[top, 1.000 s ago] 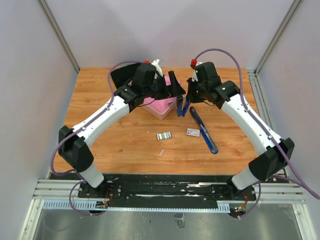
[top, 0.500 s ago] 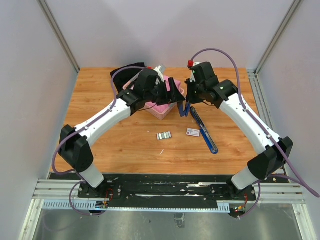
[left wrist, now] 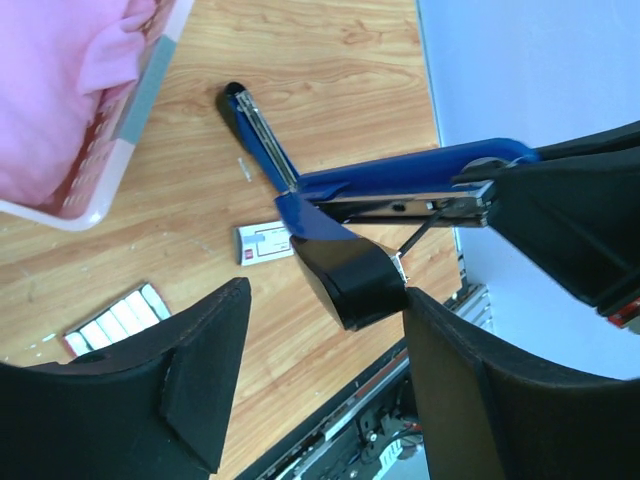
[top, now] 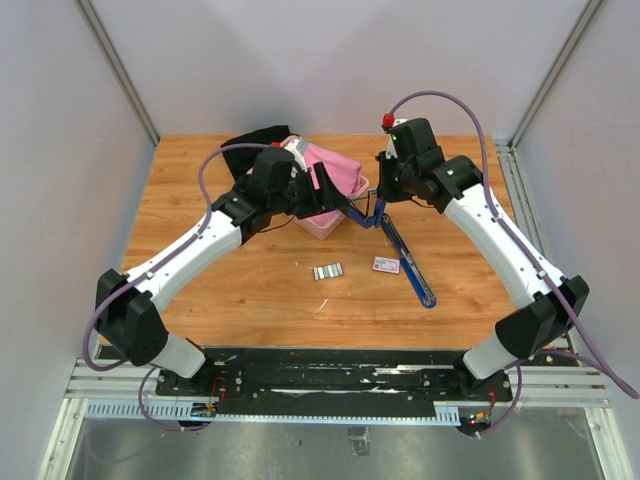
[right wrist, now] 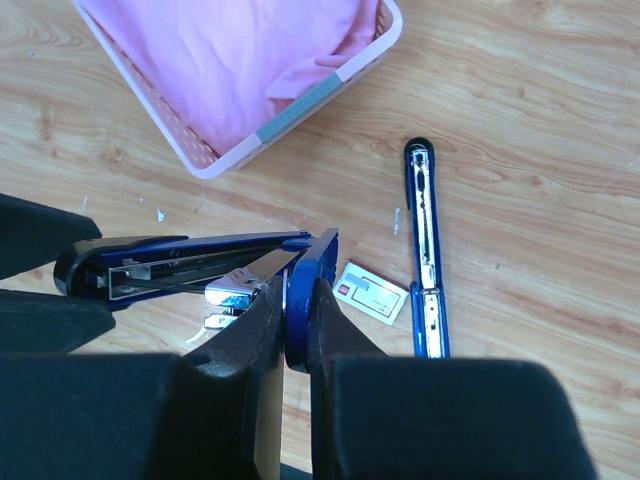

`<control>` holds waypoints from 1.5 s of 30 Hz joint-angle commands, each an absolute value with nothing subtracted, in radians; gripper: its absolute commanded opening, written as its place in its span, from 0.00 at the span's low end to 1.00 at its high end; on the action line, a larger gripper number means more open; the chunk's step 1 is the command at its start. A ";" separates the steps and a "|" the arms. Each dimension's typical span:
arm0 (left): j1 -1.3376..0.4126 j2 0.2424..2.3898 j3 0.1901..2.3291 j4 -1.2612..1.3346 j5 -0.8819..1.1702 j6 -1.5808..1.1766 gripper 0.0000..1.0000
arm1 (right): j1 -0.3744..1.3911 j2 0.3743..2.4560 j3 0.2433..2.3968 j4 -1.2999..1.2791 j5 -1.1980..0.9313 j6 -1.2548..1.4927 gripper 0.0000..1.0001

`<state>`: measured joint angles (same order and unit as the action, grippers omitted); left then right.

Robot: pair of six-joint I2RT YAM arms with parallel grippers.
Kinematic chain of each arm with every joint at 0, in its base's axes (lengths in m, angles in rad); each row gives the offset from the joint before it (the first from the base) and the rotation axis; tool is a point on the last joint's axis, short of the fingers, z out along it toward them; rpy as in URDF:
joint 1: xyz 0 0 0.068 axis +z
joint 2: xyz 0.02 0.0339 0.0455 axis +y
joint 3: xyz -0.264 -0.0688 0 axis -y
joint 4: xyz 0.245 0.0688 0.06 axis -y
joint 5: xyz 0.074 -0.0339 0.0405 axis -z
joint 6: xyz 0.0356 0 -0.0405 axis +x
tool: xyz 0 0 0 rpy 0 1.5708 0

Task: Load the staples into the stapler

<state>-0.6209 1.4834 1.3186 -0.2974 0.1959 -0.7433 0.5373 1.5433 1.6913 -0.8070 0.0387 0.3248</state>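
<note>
The blue stapler (top: 410, 262) is swung open in the air, a second one lying on the table. My right gripper (top: 376, 212) is shut on the end of one arm (right wrist: 300, 290) of the open stapler, away from the hinge, and holds that arm (left wrist: 400, 185) level above the wood. My left gripper (left wrist: 325, 300) is open, and the other arm's black front end (left wrist: 355, 285) sits between its fingertips, touching or nearly touching the right finger (left wrist: 470, 400). The staples (top: 328, 270), a silvery block, lie on the table, also seen in the left wrist view (left wrist: 115, 320). The white carton with red print (top: 386, 264) lies beside the second stapler.
A pink basket (top: 325, 225) holding pink cloth stands at the back centre, under my left wrist (right wrist: 372, 50). A black cloth (top: 250, 145) lies behind it. Walls close in the left, right and back sides. Bare wood lies in front of the staples.
My left arm has swung its wrist round and brought the open gripper to the stapler's raised front end, uncovering the pink cloth. My right gripper still holds the stapler arm, shifted slightly.
</note>
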 commanded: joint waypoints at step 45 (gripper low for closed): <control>-0.386 1.192 0.948 -0.275 0.214 -0.784 0.34 | 0.223 1.338 1.670 -0.509 -0.493 0.740 0.00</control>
<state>-0.3954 1.2236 0.9260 -0.2462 0.2489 -0.8482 0.2401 1.3701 1.6344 -0.5957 -0.4397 0.6926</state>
